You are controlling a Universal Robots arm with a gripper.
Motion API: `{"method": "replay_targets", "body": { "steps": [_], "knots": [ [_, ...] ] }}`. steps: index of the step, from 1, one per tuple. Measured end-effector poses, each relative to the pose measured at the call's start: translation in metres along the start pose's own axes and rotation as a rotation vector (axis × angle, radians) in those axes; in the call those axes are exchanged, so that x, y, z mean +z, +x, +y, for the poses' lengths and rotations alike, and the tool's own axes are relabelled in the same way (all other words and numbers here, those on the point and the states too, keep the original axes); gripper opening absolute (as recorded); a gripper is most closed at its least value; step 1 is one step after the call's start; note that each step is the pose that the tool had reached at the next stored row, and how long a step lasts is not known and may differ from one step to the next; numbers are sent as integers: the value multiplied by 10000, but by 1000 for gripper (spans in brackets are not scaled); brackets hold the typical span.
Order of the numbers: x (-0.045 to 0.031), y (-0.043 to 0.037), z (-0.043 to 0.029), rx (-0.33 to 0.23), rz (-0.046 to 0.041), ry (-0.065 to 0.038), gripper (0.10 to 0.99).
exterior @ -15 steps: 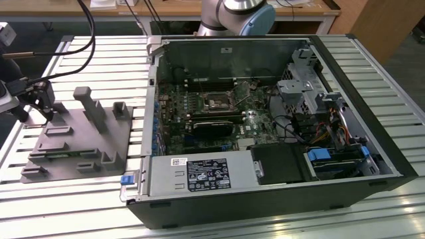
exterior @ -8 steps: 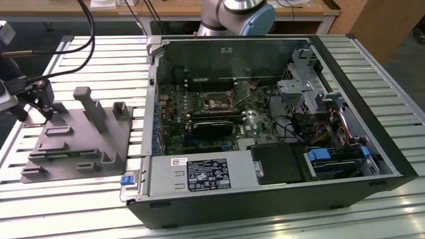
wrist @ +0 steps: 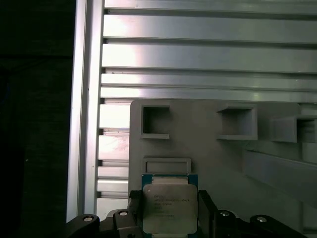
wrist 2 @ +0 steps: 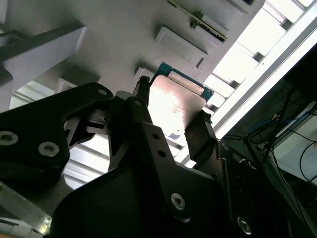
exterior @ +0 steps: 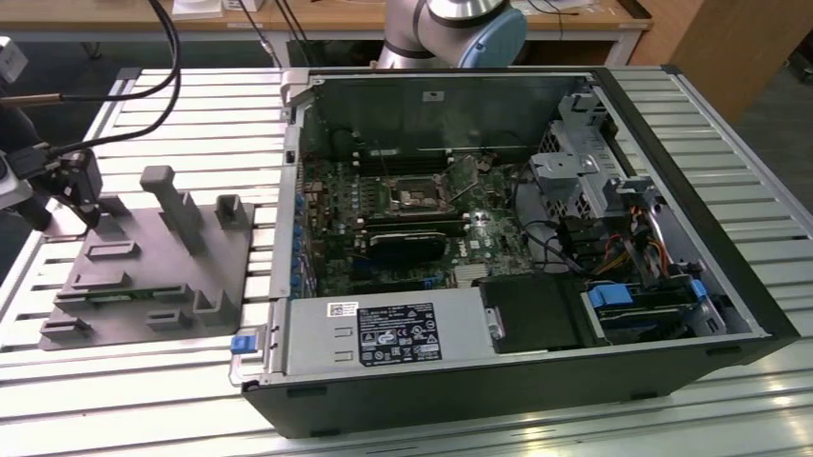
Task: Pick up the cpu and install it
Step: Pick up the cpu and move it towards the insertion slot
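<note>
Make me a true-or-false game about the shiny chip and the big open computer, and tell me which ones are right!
1. The end effector grips the cpu by two opposite edges. True.
2. The cpu sits in the motherboard socket. False: it is held in the end effector, above the grey fixture block.
3. The computer case lies on its side with its inside open to view. True.
4. The grey fixture block stands inside the computer case. False: it rests on the slatted table, beside the case at the exterior view's left.
</note>
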State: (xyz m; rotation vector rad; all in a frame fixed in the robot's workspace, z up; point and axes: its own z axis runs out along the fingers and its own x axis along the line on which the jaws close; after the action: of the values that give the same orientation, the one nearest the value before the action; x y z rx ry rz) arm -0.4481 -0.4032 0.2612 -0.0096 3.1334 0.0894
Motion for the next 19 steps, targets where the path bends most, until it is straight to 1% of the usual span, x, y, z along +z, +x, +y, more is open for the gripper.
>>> {"method": "replay_targets", "body": {
  "steps": [19],
  "knots": [
    [-63,0,4,1,1,1,537]
  ]
}}
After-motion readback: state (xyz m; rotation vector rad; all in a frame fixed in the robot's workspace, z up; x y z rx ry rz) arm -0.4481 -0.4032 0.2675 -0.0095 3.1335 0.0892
